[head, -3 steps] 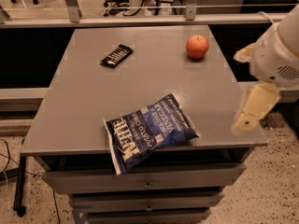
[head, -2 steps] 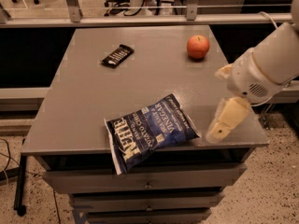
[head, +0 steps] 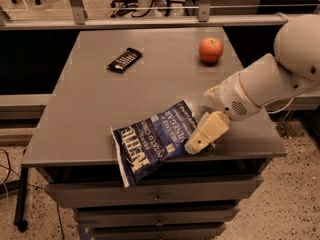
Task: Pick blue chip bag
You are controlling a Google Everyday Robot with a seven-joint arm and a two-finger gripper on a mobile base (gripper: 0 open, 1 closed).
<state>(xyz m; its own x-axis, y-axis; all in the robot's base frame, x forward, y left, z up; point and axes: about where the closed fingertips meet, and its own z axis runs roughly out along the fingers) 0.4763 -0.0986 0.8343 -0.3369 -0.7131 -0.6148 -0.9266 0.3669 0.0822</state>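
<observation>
The blue chip bag (head: 155, 141) lies flat near the front edge of the grey table (head: 90, 109), its lower left corner hanging over the edge. It is dark blue foil with white "Kettle" lettering. My gripper (head: 196, 145) reaches in from the right on a white arm (head: 260, 89). Its cream-coloured tip hangs at the bag's right edge, just above or touching it.
A small black candy bar (head: 124, 60) lies at the back left of the table. A red apple (head: 211, 50) sits at the back right. Drawers (head: 155, 199) run below the table front. A rail and office chairs stand behind the table.
My arm has swung left from beyond the table's right edge, and the gripper now hangs at the chip bag's right side. The bag, candy bar and apple have not moved.
</observation>
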